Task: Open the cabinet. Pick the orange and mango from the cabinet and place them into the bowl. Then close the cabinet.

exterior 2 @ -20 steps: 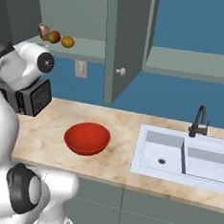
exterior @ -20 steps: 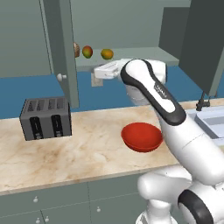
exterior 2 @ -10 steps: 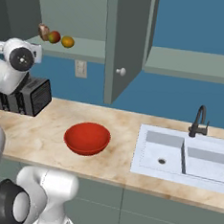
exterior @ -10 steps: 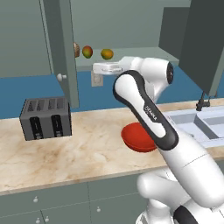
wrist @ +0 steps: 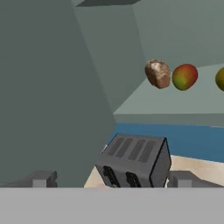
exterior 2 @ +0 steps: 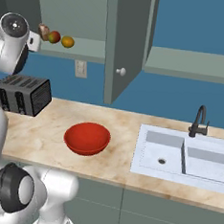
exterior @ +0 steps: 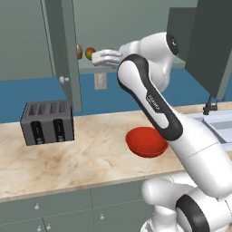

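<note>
On the shelf of the open cabinet point(exterior 2: 124, 43) the mango point(wrist: 184, 76) lies just beside a brownish round lump point(wrist: 157, 73), and the orange point(exterior 2: 67, 42) sits a little further along, cut off at the edge of my hand view. My hand point(wrist: 109, 178) is raised before that shelf, spread wide and holding nothing; from the left base view my own arm covers the orange. Down on the surface point(exterior 2: 45, 127) the red bowl point(exterior 2: 87, 138) stands apart from the toaster point(exterior: 47, 122).
</note>
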